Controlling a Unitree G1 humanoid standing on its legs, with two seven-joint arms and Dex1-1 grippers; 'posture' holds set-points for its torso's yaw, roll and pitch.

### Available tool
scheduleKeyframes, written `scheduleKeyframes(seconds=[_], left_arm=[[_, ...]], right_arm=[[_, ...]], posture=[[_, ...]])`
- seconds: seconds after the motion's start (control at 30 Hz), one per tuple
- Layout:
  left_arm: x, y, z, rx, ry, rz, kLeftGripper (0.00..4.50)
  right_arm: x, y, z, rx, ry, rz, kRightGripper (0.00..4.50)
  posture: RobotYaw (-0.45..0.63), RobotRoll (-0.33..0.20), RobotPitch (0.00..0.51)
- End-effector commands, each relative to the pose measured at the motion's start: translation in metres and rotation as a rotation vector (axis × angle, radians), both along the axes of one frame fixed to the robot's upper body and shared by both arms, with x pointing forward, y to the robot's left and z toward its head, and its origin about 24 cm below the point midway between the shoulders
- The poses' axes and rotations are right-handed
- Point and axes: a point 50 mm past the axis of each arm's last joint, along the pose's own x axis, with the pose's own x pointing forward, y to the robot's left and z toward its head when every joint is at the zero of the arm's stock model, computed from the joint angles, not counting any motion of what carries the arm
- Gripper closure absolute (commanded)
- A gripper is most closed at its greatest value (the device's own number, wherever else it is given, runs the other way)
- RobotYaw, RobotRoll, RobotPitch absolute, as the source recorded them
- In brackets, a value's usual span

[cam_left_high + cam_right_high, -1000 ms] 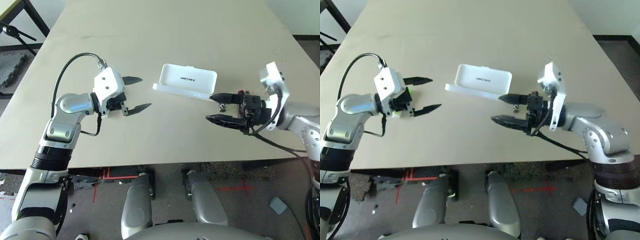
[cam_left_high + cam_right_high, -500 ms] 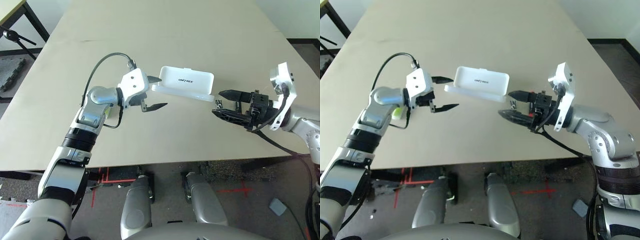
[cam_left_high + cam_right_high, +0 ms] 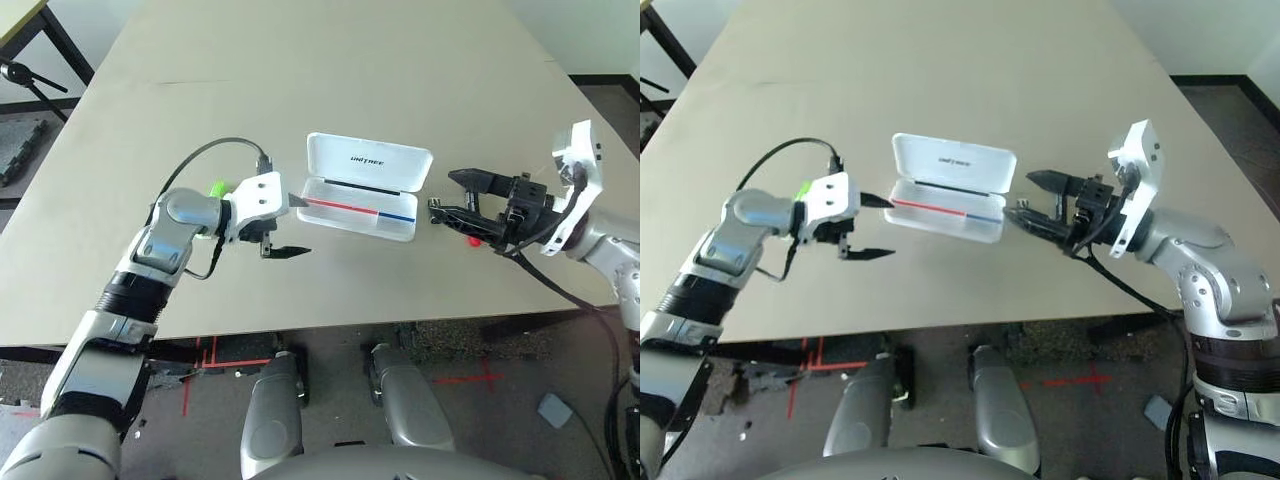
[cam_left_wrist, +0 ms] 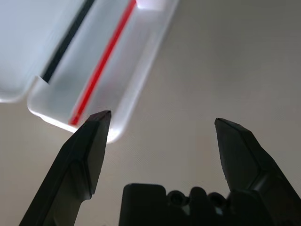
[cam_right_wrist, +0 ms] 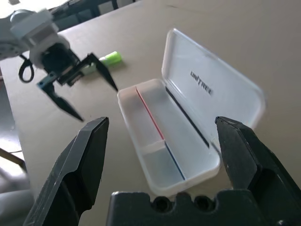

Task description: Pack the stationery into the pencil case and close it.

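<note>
The white pencil case lies open mid-table, its lid with dark lettering tipped back and a red and blue stripe inside the tray. My left gripper is open at the case's left end, one fingertip close to the tray corner. My right gripper is open just off the case's right end, holding nothing. A lime-green highlighter lies behind my left gripper, also seen as the highlighter from the right wrist. A bit of red marker shows under my right gripper.
The tan table stretches far beyond the case. Its front edge runs close below both grippers. A black cable loops over my left forearm.
The case now shows its open tray and stripes; earlier only a thin edge of the tray showed under the lid. My left gripper has moved right to the case's left end. The view has barely shifted.
</note>
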Motion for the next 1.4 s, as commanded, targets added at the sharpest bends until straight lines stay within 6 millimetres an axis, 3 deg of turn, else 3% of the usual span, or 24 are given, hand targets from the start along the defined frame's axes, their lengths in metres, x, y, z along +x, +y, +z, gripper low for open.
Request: scheduleKeyframes(seconds=[0.03, 0.33, 0.77, 0.9, 1.2, 1.4], left_arm=[[0.001, -0.001, 0.000, -0.018, -0.042, 0.030, 0.05], [0.008, -0.007, 0.003, -0.053, -0.093, 0.049, 0.05], [0.015, -0.023, -0.015, 0.022, 0.041, -0.041, 0.05], [0.016, -0.022, -0.018, 0.061, 0.100, -0.047, 0.99], [0.016, -0.014, -0.008, 0.102, 0.183, -0.043, 4.46], [0.007, -0.002, 0.001, 0.126, 0.227, -0.041, 4.46]], right_arm=[[0.005, 0.002, -0.002, -0.001, -0.006, 0.007, 0.00], [0.008, 0.002, -0.004, -0.006, -0.011, 0.013, 0.00], [-0.006, -0.008, -0.004, -0.010, -0.025, -0.070, 0.00], [-0.010, -0.009, -0.003, -0.010, -0.033, -0.094, 0.00], [-0.013, -0.010, -0.005, -0.005, -0.044, -0.127, 0.00], [-0.009, -0.007, -0.008, -0.001, -0.049, -0.128, 0.00]], posture=[[-0.13, 0.000, 0.218], [-0.15, 0.000, 0.214], [-0.25, 0.000, 0.224], [-0.27, 0.000, 0.227], [-0.28, 0.000, 0.229], [-0.25, 0.000, 0.227]])
